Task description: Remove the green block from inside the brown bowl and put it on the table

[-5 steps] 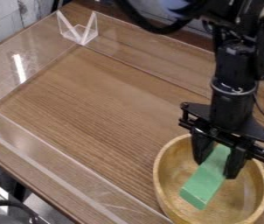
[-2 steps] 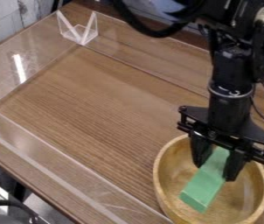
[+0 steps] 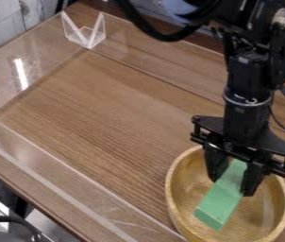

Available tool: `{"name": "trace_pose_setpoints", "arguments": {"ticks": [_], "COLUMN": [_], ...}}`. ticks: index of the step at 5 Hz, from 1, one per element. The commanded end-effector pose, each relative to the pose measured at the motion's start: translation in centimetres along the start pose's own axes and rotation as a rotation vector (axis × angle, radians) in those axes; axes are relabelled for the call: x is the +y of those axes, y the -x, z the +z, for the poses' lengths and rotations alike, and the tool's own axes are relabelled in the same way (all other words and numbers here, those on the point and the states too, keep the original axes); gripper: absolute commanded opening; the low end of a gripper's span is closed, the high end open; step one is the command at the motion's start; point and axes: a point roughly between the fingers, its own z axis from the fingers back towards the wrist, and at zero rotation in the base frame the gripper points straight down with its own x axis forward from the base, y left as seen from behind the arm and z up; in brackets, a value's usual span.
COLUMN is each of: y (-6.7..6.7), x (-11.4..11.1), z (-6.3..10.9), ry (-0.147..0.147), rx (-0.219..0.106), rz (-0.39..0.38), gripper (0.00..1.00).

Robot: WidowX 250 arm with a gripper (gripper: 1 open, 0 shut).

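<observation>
Jaws clenched on the green block (image 3: 221,203), gripper (image 3: 241,163) low over the brown bowl (image 3: 269,216), near right; the bowl's rim surrounds the block, clear bracket (image 3: 85,31) far left, black cables (image 3: 7,222) near left!

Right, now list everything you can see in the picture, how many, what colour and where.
Green block: one, bright green, inside the brown bowl, its upper end between the gripper's fingers
Brown bowl: one, light tan, near right corner of the table
Table: one, brown wood grain, filling most of the view
Clear acrylic pieces: several, transparent, at the far left and along the left edge of the table
Cables: several, black, near left corner, off the table
Gripper: one, black, over the bowl, closed on the block
Robot arm: one, black, right side, reaching down from the top
</observation>
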Motion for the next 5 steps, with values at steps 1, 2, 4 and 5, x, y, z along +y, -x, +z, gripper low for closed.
{"name": "trace_pose_setpoints", "arguments": {"ticks": [1,2,4,5], "y": [-0.4,-0.5,-0.1,0.2], "x": [0.0,0.0,0.5,1.6], "z": [0.8,0.8,2.2,4.5], "ry": [0.017,0.020,0.031,0.035], "rx": [-0.030,-0.029,-0.036,-0.053], "rz": [0.009,0.012,0.020,0.031], "gripper": [0.00,0.00,0.00,0.00]}}
